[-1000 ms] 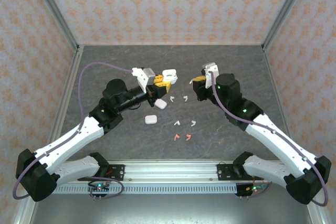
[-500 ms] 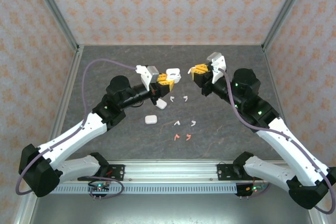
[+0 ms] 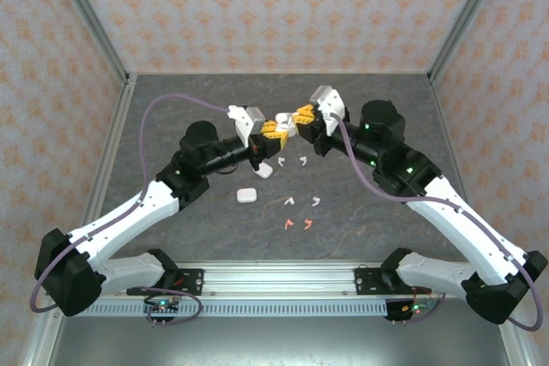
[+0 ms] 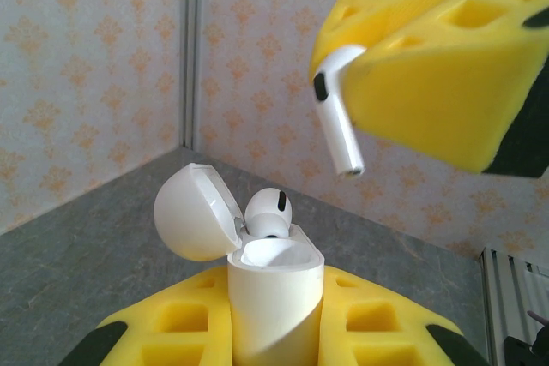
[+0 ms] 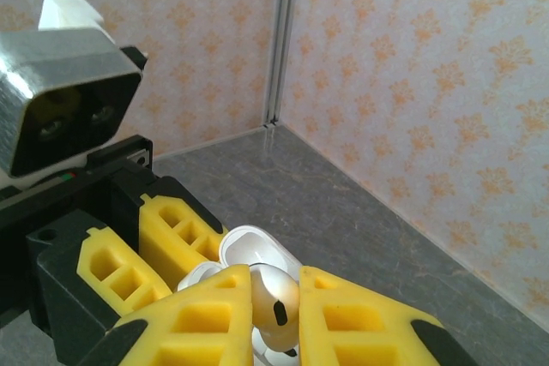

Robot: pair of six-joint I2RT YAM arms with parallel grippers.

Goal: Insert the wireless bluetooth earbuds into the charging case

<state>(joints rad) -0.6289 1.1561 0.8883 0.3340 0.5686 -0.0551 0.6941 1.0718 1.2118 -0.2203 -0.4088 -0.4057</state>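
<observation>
My left gripper (image 3: 273, 129) (image 4: 276, 302) is shut on a white charging case (image 4: 274, 293) (image 3: 282, 124), held upright above the table. The lid (image 4: 193, 212) is swung open, and one white earbud (image 4: 268, 210) sits in the far slot. My right gripper (image 3: 302, 115) (image 5: 274, 302) is shut on another white earbud (image 4: 337, 109) (image 5: 276, 302), stem pointing down, just above and to the right of the case mouth (image 5: 250, 255). The two grippers nearly touch tip to tip. Loose white earbuds (image 3: 302, 159) and two coral-pink ones (image 3: 297, 224) lie on the table below.
Two closed white cases (image 3: 262, 171) (image 3: 247, 195) rest on the grey table (image 3: 171, 109) under the left arm. Patterned walls and metal corner posts (image 3: 94, 23) enclose the table on three sides.
The right gripper has swung left and up with its earbud and now hangs right over the open case. The left gripper has shifted slightly right with the case.
</observation>
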